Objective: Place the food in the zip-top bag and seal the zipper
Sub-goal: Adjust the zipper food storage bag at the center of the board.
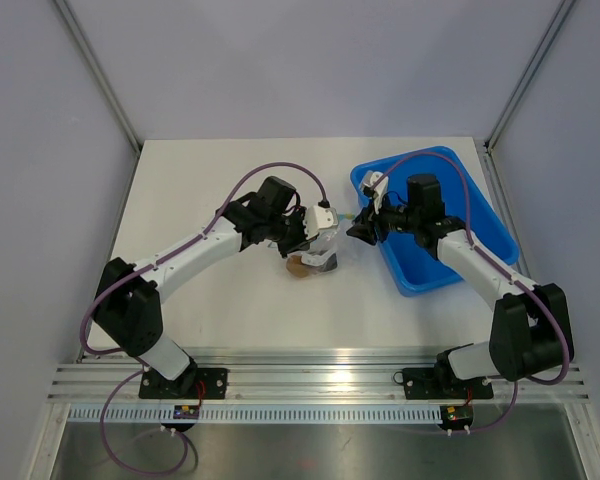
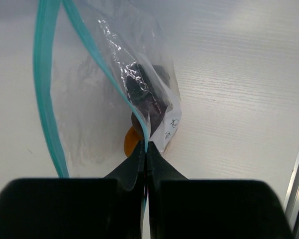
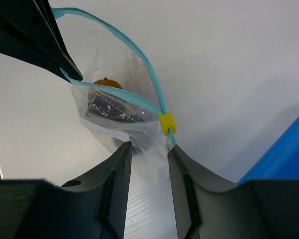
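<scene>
The left gripper (image 2: pixel 147 147) is squeezed tight. Its two black fingers (image 2: pixel 132 164) pinch one side of the thin teal zipper strip (image 2: pixel 42 99) at the mouth of the small clear plastic zip-top bag (image 2: pixel 89 114). The right gripper (image 3: pixel 147 149) has its fingers (image 3: pixel 114 174) apart, with a gap between them. A loose corner of the bag hangs in that gap, and I cannot tell if the fingers touch it. Just above the tip of one right finger sits a little yellow slider (image 3: pixel 167 122), at the end where the two sides of the zipper strip meet. Away from the slider the two sides bow apart, so the mouth of the bag is open. The food is inside the bag: a round orange piece (image 2: pixel 131 144) and some dark purple food (image 2: pixel 144 92), packed close together below the pinched edge. I cannot count the dark pieces. The bag hangs between the two grippers near the middle of the flat white table (image 1: pixel 210 170), a bit nearer its right edge. A big blue plastic tray (image 1: pixel 470 200) sits on the table by the right edge, just beside the bag. The right arm reaches across the tray.
</scene>
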Available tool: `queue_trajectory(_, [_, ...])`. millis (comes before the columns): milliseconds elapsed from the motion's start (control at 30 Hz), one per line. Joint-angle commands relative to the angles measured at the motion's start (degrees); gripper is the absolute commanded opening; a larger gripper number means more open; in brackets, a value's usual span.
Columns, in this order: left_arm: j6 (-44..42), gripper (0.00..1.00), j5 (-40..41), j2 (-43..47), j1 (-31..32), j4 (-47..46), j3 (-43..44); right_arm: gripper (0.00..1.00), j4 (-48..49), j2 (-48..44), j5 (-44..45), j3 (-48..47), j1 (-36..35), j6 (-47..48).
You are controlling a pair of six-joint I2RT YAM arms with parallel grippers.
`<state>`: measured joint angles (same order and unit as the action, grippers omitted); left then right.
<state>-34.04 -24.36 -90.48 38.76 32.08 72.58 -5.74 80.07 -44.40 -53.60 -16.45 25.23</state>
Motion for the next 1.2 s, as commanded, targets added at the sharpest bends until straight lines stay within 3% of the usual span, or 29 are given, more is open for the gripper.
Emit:
queue_trajectory(0, [-0.8,0.0,-2.5,0.9,-0.3,-0.9,1.6,0.41,1.0,0.6,-4.6,-3.8,0.0,0.4])
queue_trajectory(200, [-0.9,0.0,-2.7,0.9,-0.3,-0.5,2.2,0.2,-0.9,2.1,-5.3,-4.3,-0.1,0.5])
queue_trajectory(400, [-0.9,0.0,-2.4,0.8,-0.3,-0.5,2.5,0.1,0.2,0.7,-4.2,-3.3,-0.1,-0.2])
queue_trajectory(467, [-0.9,0.0,-2.5,0.9,-0.3,-0.3,2.6,0.01,0.0,0.5,-3.7,-3.0,0.0,-0.2])
queue_trajectory(700, [-1.3,0.0,-3.1,1.3,-0.3,2.3,4.7,0.0,2.9,-1.7,-0.4,0.4,0.0,-3.3])
queue_trajectory(867, [-1.6,0.22,-3.0,2.0,-0.3,6.1,9.1,0.0,4.7,-4.3,0.5,2.8,0.0,-4.7])
queue_trajectory(1100, [-0.3,0.36,-2.5,1.1,-0.3,5.5,11.8,0.0,4.9,-6.7,-0.2,3.9,0.0,-5.8])
queue_trajectory(1167, [0.6,0.45,-4.1,0.7,-0.3,4.7,13.3,0.0,5.0,-7.3,-0.4,4.2,0.0,-5.9])
